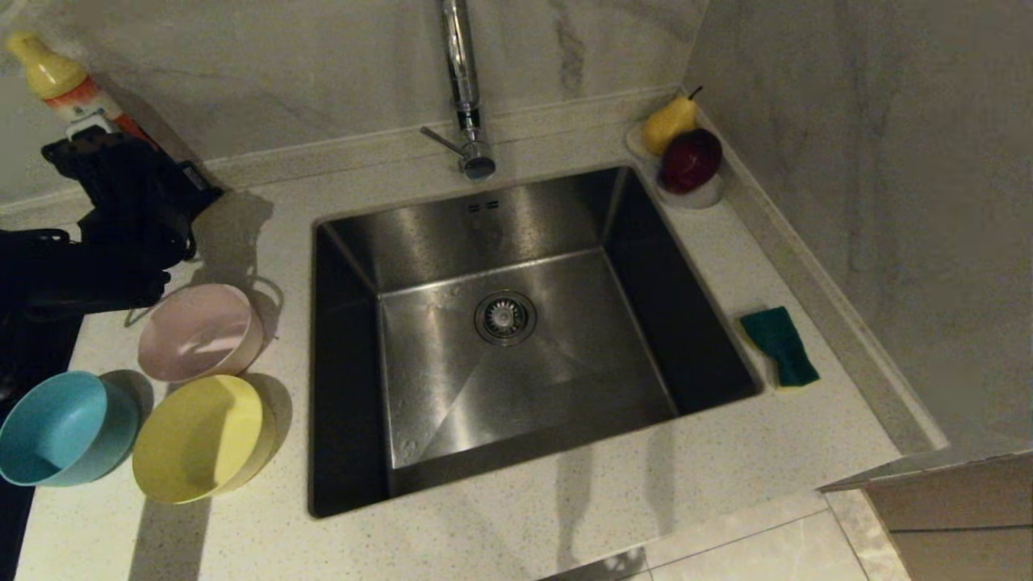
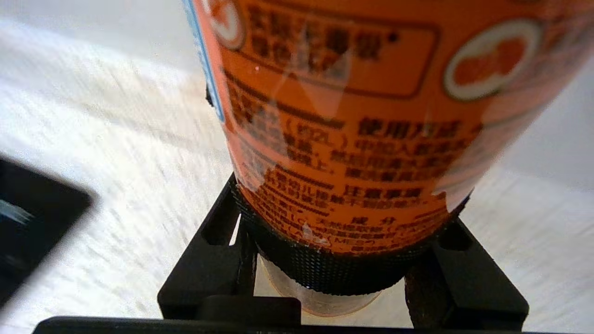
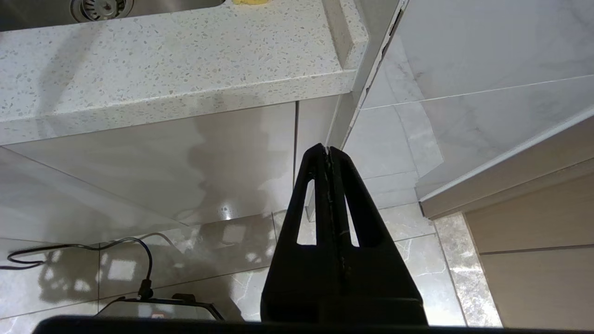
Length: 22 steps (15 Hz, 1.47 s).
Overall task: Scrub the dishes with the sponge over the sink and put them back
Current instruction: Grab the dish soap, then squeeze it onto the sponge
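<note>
Three bowls stand on the counter to the left of the sink (image 1: 565, 355): a pale pink one (image 1: 198, 331), a yellow one (image 1: 198, 436) and a light blue one (image 1: 60, 428). The sponge (image 1: 779, 343) lies green side up on the counter to the right of the sink. My left gripper (image 1: 93, 137) is at the back left, behind the pink bowl. It is shut on the lower body of an orange bottle (image 2: 352, 116) with a yellow cap (image 1: 44, 68). My right gripper (image 3: 328, 150) hangs shut and empty out past the counter's front edge.
A tall chrome tap (image 1: 460, 73) rises behind the sink. A small white dish with a pear and a dark red fruit (image 1: 686, 157) sits at the back right corner. A black stove top (image 1: 12, 516) borders the counter on the far left.
</note>
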### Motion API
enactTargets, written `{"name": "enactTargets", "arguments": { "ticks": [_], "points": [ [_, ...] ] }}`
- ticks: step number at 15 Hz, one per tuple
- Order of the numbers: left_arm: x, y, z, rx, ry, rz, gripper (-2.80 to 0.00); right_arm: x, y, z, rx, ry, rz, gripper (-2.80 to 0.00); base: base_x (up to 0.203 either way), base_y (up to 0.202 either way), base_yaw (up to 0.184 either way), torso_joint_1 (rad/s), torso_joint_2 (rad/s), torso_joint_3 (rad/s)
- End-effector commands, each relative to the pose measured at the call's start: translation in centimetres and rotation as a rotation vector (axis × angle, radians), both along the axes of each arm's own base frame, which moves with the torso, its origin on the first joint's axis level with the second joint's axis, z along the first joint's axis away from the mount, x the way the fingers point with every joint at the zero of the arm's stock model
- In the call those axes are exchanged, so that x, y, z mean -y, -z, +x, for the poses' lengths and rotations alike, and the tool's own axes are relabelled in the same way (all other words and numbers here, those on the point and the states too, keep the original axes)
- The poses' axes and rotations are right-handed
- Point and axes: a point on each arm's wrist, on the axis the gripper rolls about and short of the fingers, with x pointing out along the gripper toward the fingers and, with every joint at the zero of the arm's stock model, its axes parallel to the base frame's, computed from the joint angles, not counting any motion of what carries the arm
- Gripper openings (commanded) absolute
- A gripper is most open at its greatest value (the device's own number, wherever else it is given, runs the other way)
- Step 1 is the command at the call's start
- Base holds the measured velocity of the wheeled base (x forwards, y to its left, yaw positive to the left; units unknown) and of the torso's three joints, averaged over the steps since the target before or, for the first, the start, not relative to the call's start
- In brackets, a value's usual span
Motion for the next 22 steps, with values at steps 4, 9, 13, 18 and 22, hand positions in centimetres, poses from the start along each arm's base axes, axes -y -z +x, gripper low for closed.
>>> {"name": "enactTargets", "arguments": {
  "ticks": [4, 9, 13, 18, 22],
  "points": [
    [2.2, -8.1, -6.0, 0.088, 0.001, -0.011, -2.80, 0.0, 0.0, 0.0, 0.001, 0.000, 0.000, -2.80, 0.000, 0.000, 0.000, 0.000, 0.00, 0.000],
    [5.0, -14.8, -14.7, 0.063, 0.014, 0.043, -2.80, 0.0, 0.0, 0.0, 0.001, 0.000, -0.001, -2.80, 0.000, 0.000, 0.000, 0.000, 0.00, 0.000],
    [7.7, -18.1, -22.2, 0.069, 0.061, 0.223, -2.80, 0.0, 0.0, 0.0, 0.001, 0.000, 0.000, -2.80, 0.000, 0.000, 0.000, 0.000, 0.00, 0.000],
    [11.3, -17.4, -30.6, 0.028, 0.234, 0.477, -2.80, 0.0, 0.0, 0.0, 0.001, 0.000, 0.000, -2.80, 0.000, 0.000, 0.000, 0.000, 0.00, 0.000],
    [12.2, -15.7, -34.1, -0.005, 0.331, 0.609, -2.80, 0.0, 0.0, 0.0, 0.001, 0.000, 0.000, -2.80, 0.000, 0.000, 0.000, 0.000, 0.00, 0.000]
  ]
}}
